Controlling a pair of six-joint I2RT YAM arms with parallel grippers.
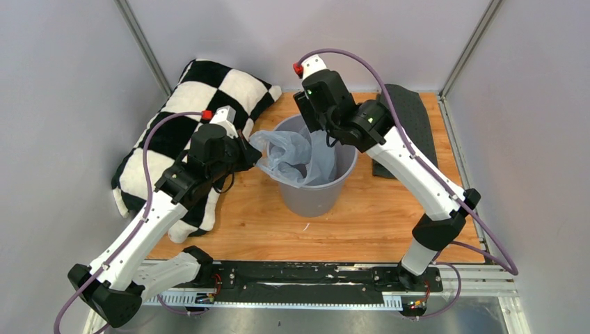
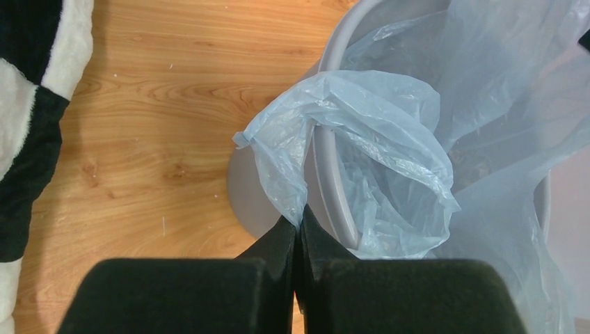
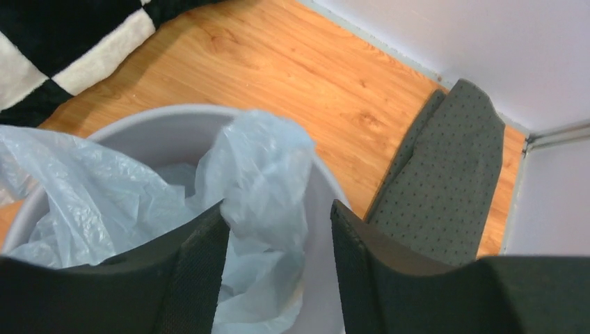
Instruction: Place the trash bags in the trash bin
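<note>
The left gripper (image 2: 300,221) has its 2 black fingers pressed flat together, and a thin edge of the trash bag (image 2: 389,139) runs down into the pinch at their tips. Seen from above, this gripper sits at the 9 o'clock side of the trash bin (image 2: 245,198), just outside its rim. From the pinch, the pale blue, crinkly film rises and folds over the rim, so a flap hangs down the outer wall while the rest billows inside. The right gripper (image 3: 278,217) is at about 1 o'clock on the bin, low over the far rim, with its fingers (image 3: 198,264) spread apart. A loose fold of the bag stands up in the gap between them; whether the film touches either finger I cannot tell. Most of the bag lies inside the bin, lining its near and left walls, with a bunched part heaped over the 9 o'clock rim. The round, light grey bin stands upright near the middle of the wooden table (image 2: 160,104). A black-and-white checkered pillow (image 2: 28,104) lies at 9 to 10 o'clock from the bin, along the table's left edge and under the left arm. A dark grey dotted cloth (image 3: 445,174) lies flat at 2 o'clock from the bin, near the far right corner.
</note>
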